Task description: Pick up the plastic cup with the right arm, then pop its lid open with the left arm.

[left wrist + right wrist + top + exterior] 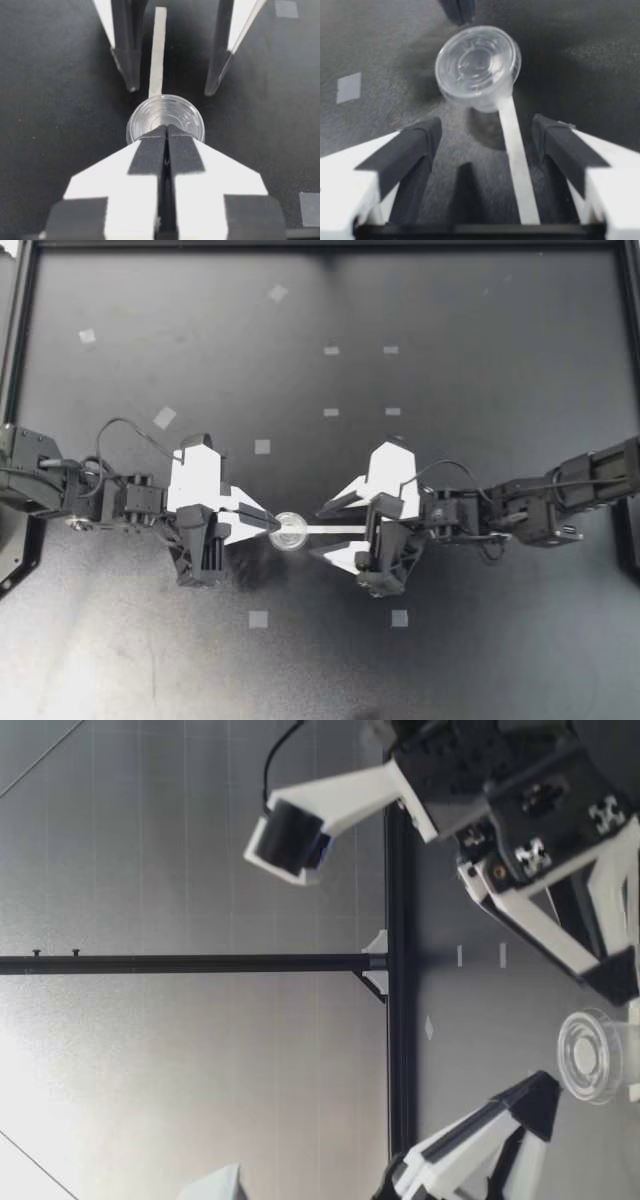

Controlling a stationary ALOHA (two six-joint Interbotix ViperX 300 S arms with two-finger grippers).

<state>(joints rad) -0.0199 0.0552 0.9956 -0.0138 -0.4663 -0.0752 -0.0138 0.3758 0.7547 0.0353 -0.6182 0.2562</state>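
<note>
My left gripper (272, 524) has its fingers (150, 155) pressed tight together with no gap. Their tips sit right at the rim of a small clear cup (291, 532). I cannot tell if they pinch the rim or only touch it.

The cup is round and see-through. It is near the middle of the dark worktop (480, 360), far from every edge. A flat white strip (335, 531) runs from the cup's side straight toward my right gripper (322, 530).

My right gripper's fingers (415, 145) are wide open. The strip (517, 160) lies between them, and neither finger touches it. The cup (477, 62) is just ahead of those fingers.

The two grippers face each other with the cup (590, 1055) between them.

Little grey tape squares (258, 619) are stuck here and there on the worktop.
</note>
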